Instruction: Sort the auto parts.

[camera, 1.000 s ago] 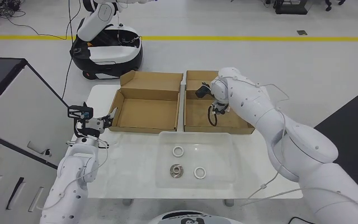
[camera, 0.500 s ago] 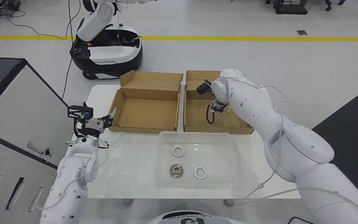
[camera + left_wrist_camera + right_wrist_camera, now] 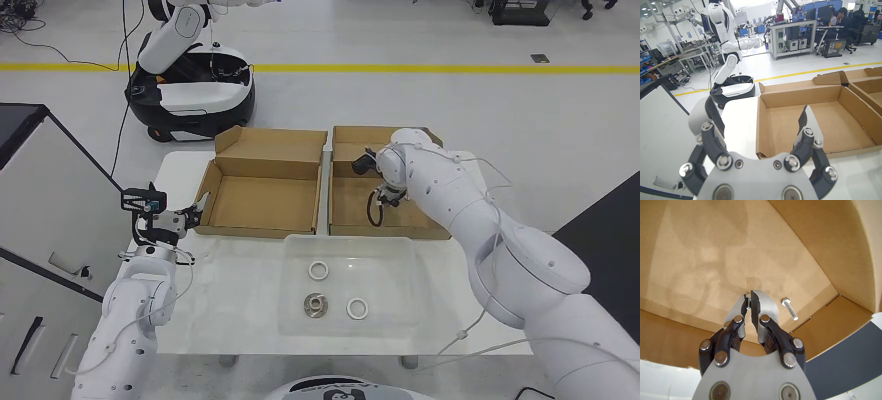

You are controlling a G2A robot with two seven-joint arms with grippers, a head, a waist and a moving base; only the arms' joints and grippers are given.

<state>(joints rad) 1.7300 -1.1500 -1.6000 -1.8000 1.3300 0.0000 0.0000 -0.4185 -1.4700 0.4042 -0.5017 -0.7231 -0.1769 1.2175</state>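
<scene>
Since a second ago my right arm has carried the right tool [image 3: 376, 210] a little sideways over the floor of the right box [image 3: 350, 205], toward the wall next to the left box [image 3: 262, 200]; my left arm has kept where it was. From the right wrist camera I see the tool's fingers pressed together on a bolt [image 3: 748, 304], which stands nearly on end between the pads with its head down by the cardboard. A second bolt [image 3: 789, 308] lies flat on the box floor just beside the tool's tip, apart from it and not touching the held one. Two box walls meet in a corner a short way beyond that loose bolt, so the tool has cardboard near it on that side and open floor on the other. My left tool [image 3: 757, 106] hangs with its fingers spread wide and nothing between them, above the worktop [image 3: 240, 300] at the outer wall of the left box, which lies ahead and off to its right. Nearer to me than both tools sits the clear tray [image 3: 400, 250], holding two white rings [image 3: 318, 270] and a metal hub [image 3: 315, 305], all well apart from either tool. Beyond the boxes a wheeled robot [image 3: 190, 80] is parked on the floor.
</scene>
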